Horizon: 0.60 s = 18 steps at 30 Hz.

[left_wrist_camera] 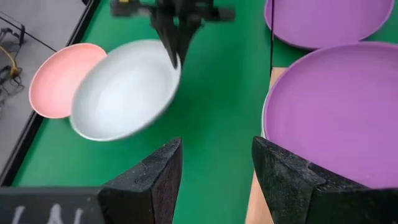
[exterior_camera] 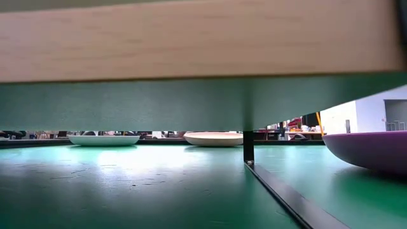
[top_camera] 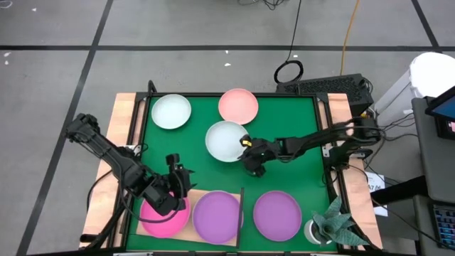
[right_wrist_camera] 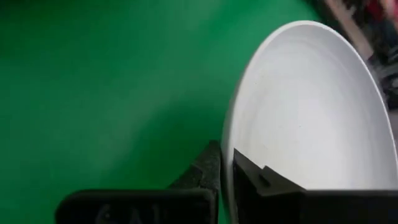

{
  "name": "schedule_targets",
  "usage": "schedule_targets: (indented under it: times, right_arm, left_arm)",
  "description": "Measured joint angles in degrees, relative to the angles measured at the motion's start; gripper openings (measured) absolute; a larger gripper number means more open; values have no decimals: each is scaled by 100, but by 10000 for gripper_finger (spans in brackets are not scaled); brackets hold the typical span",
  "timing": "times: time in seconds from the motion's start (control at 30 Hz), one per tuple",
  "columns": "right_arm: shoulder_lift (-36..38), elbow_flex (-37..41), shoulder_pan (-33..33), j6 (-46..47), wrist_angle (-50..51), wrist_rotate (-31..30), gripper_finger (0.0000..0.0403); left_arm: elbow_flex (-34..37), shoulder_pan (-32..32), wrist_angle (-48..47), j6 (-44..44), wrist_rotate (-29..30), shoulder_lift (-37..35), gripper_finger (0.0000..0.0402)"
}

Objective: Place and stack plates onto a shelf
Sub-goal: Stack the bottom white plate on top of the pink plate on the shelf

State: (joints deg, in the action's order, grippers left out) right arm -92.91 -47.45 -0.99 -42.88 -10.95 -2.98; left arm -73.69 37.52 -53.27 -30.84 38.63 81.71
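A white plate point(top_camera: 226, 139) sits over the middle of the green mat point(top_camera: 298, 128), with my right gripper point(top_camera: 247, 146) shut on its rim. A pale mint plate point(top_camera: 171, 112) and a salmon pink plate point(top_camera: 238, 105) lie flat at the far side. On the light-wood shelf point(top_camera: 193, 195) at the near edge lie a magenta plate point(top_camera: 162, 220) and a purple plate point(top_camera: 217, 217). A dark upright piece point(top_camera: 242, 205) stands beside them. My left gripper point(top_camera: 178, 186) hovers open above the magenta plate, its fingers point(left_wrist_camera: 155, 174) holding nothing. My right gripper pinches the white plate's rim point(right_wrist_camera: 225, 163) on the side toward the table's right. One finger point(right_wrist_camera: 261, 180) is inside the hollow and one point(right_wrist_camera: 204, 169) is on the underside. The fingers come slanting down from the right. The plate is tilted; nothing of it shows on the mat in the low view.
A second purple plate point(top_camera: 277, 215) lies on the mat right of the upright piece. A small potted plant point(top_camera: 333, 227) stands at the near right corner. A black keyboard point(top_camera: 334, 87) and cables lie beyond the far right edge. Bare mat lies between the far plates and the shelf.
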Motion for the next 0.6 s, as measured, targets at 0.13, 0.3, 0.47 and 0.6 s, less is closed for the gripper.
schedule_targets:
  times: [0.13, 0.3, 0.47, 0.6]
  right_arm:
    - [623, -4, -218, 14, 347, -2, 6]
    - [1232, -6, -607, 24, 505, 19, 3]
    - [1454, -4, -909, 178, 571, 34, 3]
    - [1454, -4, -1009, 232, 617, 84, 3]
  left_arm:
    - [-2, 9, 94, 355, -2, 201, 200]
    - [-2, -113, 579, 1315, 101, 465, 200]
    - [-2, -329, 1242, 2324, 166, 457, 207]
    - [-2, -393, 1677, 3238, 229, 460, 240]
